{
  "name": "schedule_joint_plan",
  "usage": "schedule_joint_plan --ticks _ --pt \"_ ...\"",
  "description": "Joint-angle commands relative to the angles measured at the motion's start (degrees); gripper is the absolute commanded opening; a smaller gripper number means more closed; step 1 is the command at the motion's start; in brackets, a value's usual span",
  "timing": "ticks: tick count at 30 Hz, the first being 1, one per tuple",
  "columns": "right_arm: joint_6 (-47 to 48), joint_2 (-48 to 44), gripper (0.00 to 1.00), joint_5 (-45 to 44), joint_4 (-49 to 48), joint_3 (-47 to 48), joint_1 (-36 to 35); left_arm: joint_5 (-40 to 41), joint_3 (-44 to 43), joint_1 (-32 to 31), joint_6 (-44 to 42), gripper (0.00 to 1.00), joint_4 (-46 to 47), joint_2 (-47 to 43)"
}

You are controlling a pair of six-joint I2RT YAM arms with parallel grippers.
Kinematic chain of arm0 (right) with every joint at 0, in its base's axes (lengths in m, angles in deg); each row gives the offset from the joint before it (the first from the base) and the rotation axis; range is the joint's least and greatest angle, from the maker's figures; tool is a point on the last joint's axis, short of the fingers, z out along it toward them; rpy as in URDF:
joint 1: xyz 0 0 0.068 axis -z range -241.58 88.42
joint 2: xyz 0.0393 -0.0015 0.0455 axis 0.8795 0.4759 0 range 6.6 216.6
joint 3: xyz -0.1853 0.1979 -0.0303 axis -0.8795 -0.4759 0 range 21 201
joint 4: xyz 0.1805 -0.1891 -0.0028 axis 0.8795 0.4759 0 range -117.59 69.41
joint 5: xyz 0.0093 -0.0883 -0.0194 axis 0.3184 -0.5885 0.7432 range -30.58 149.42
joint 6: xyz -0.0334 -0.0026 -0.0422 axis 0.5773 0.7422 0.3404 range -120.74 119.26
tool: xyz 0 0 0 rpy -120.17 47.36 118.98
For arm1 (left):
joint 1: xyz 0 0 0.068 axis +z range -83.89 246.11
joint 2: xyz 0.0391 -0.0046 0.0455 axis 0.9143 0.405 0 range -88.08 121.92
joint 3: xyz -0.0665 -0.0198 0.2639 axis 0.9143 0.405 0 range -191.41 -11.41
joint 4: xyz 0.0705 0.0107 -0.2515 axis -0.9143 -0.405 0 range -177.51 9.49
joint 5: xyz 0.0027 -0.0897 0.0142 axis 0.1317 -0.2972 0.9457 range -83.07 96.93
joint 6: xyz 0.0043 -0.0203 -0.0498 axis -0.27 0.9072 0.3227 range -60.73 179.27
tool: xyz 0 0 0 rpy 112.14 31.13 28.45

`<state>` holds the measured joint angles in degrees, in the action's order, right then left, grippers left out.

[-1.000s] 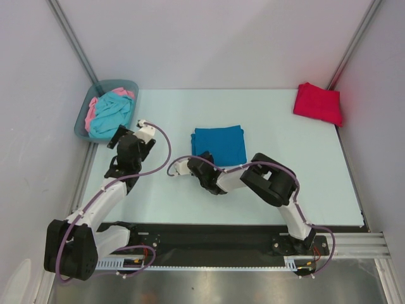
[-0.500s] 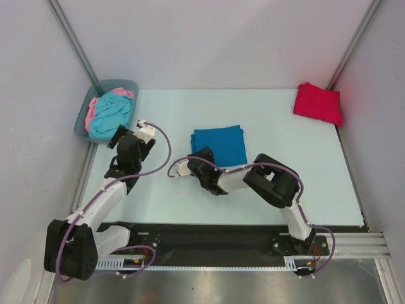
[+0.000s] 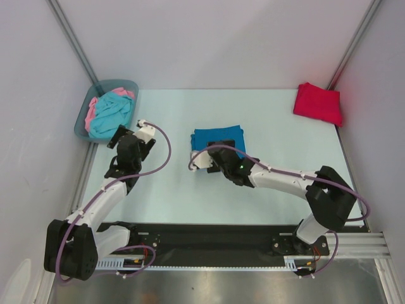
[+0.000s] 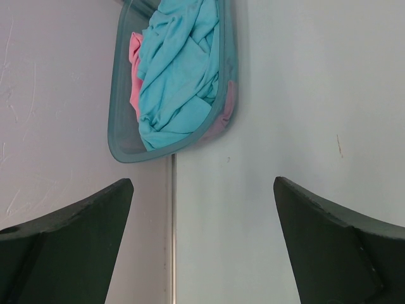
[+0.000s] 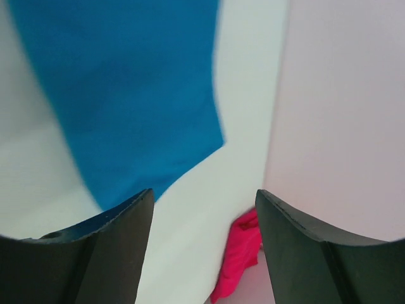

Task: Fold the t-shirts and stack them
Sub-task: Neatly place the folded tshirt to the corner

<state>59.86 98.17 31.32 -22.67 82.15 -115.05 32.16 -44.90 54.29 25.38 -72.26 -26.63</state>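
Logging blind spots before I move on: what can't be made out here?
- Pink t-shirt: mostly buried under the turquoise t-shirt in the bin, top and left wrist views.
- Red t-shirt: right wrist view, cut off by the bottom edge.
- Blue t-shirt: near edge hidden under the right arm, top view.

Bright, even, soft-shadowed light; the right wrist view smears the blue t-shirt (image 5: 126,95), other views sharp.

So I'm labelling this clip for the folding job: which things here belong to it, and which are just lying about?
Part of the job: folded blue t-shirt; red t-shirt; turquoise t-shirt and pink t-shirt, both crumpled.
Just there: grey-blue bin holding those two; table.
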Motion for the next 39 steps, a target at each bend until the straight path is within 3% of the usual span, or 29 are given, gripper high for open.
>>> schedule_joint_plan --ticks 1,8,19,29,39 --pt "-1.5 -0.4 0.71 3.1 6.7 -7.7 -0.1 -0.1 0.0 0.6 1.3 1.00 1.5 -1.2" --pt "-3.6 -2.9 0.72 5.3 5.8 -13.9 -1.8 -0.1 -0.4 0.6 1.5 1.00 0.9 -1.2" --pt "-5.8 -2.2 0.72 10.5 7.9 -14.5 -2.4 0.0 -0.5 0.6 1.5 1.00 0.8 -1.2" --pt "-2.4 8.4 0.71 10.3 -8.1 -15.5 -2.0 0.1 -0.4 0.6 1.5 1.00 0.6 -1.6" --pt "1.2 17.1 0.64 10.9 -14.7 -11.4 0.9 0.4 -0.1 0.6 1.1 1.00 1.3 -1.6"
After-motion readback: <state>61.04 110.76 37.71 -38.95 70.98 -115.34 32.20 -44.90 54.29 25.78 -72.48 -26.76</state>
